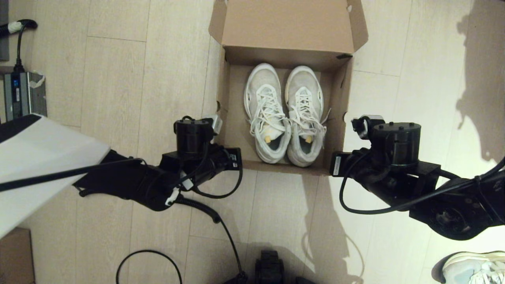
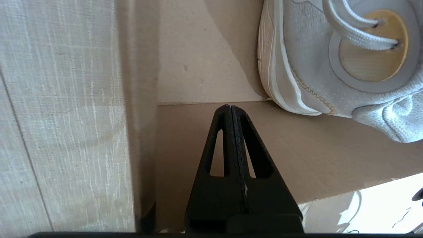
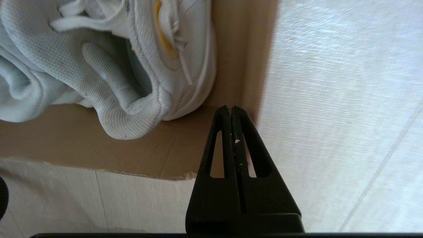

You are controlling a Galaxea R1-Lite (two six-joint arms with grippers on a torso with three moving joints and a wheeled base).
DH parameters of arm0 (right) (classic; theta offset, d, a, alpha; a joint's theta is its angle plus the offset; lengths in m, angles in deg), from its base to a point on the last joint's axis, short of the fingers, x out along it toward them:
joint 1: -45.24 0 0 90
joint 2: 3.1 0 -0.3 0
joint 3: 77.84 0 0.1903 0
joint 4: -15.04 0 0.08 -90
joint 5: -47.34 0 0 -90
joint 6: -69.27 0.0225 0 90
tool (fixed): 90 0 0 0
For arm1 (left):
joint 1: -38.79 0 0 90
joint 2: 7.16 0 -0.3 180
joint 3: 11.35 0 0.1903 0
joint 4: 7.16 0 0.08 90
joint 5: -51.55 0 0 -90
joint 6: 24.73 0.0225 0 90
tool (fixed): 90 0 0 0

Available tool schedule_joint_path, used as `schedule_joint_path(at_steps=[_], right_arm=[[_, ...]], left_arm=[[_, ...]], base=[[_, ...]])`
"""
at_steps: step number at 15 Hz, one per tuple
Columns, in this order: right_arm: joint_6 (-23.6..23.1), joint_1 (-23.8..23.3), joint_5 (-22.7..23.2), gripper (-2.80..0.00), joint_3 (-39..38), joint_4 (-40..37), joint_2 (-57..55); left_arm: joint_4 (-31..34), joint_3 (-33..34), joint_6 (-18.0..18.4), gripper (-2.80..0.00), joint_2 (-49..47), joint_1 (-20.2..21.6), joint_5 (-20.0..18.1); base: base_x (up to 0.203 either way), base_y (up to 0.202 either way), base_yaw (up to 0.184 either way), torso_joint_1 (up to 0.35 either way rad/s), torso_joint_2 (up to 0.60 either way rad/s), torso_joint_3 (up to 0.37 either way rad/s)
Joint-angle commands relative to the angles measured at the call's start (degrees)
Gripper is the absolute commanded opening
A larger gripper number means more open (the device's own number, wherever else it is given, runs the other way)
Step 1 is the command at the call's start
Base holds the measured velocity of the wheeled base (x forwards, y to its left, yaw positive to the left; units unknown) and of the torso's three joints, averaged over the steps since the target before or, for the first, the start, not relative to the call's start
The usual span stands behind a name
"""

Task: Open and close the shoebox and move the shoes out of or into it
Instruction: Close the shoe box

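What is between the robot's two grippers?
In the head view, the near end of the open shoebox, with the heels of both shoes inside, lies between the left gripper and right gripper.

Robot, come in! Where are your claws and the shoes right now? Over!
Left gripper shut, empty, at shoebox near-left corner. Right gripper shut, empty, near-right corner. Lid open, shoes inside, side by side. Nothing in the way.

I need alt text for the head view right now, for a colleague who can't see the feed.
An open brown cardboard shoebox sits on a pale wood floor with its lid flap folded back, holding a pair of white sneakers side by side, heels toward the robot. The left tool and right tool, both shut, flank the box's near corners.
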Motion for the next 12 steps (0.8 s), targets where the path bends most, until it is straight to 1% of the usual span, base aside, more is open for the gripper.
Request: schedule_joint_path(at_steps=[1, 6, 8, 12], right_arm=[[0.1, 0.0, 0.2, -2.8, 0.4, 0.6, -2.8], [0.0, 0.0, 0.6, -2.8, 0.0, 2.3, -6.6], [0.1, 0.0, 0.5, -2.8, -1.1, 2.3, -7.0], [0.3, 0.8, 0.4, -2.8, -4.8, 3.1, -6.5]], left_arm=[[-0.2, -0.2, 0.0, -2.8, -0.4, 0.0, 0.0], [0.6, 0.2, 0.1, -2.8, 0.1, -0.2, 0.0], [0.5, 1.6, 0.1, -2.8, 0.6, -0.4, -0.2], [0.0, 6.8, 0.1, -2.8, 3.0, -0.9, -0.3]], base=[[0.0, 0.0, 0.0, 0.0, 0.0, 0.0], [0.0, 0.0, 0.0, 0.0, 0.0, 0.0], [0.0, 0.0, 0.0, 0.0, 0.0, 0.0], [0.0, 0.0, 0.0, 0.0, 0.0, 0.0]])
